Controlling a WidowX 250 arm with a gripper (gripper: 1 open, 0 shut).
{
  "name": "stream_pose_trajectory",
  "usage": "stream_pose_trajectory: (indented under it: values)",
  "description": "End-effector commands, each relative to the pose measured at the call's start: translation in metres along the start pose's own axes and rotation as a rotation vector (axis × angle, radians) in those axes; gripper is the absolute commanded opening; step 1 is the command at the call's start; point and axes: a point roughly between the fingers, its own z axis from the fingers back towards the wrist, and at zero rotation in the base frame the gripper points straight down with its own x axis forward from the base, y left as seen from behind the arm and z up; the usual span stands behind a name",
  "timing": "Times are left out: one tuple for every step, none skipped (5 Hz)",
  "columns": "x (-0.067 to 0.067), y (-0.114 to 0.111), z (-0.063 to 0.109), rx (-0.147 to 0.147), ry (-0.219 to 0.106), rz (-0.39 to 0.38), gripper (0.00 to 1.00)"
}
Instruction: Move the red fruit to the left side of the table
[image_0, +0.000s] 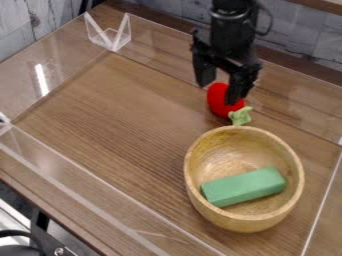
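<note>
One gripper (222, 88) spread open over the red fruit (223, 97).
Fingers straddle it, near the worktop's (120, 130) far edge.

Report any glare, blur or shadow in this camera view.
Camera view: white glare streaks on the clear acrylic walls; soft overall focus; the open gripper reads dark against the red fruit; the green block shades the wooden bowl.

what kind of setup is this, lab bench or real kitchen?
Most likely a lab test bench, not a kitchen. The wood-grain table is fenced by low clear acrylic walls, and the props are toys: a red fruit under the open gripper, plus a wooden bowl holding a green block.
</note>
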Motion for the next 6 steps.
stream_pose_trajectory:
  values:
    - [-0.001, 0.009, 0.002, 0.001, -0.016, -0.005, 1.0]
    - [0.003, 0.007, -0.009, 0.0, -0.008, 0.011, 0.0]
    - [0.006, 0.006, -0.015, 0.002, -0.01, 0.025, 0.0]
    - [0.012, -0.009, 0.01, 0.017, -0.056, 0.032, 0.0]
    - [0.012, 0.001, 0.039, 0.05, -0.112, 0.089, 0.0]
    - [0.004, 0.025, 0.072, 0.097, -0.169, 0.183, 0.0]
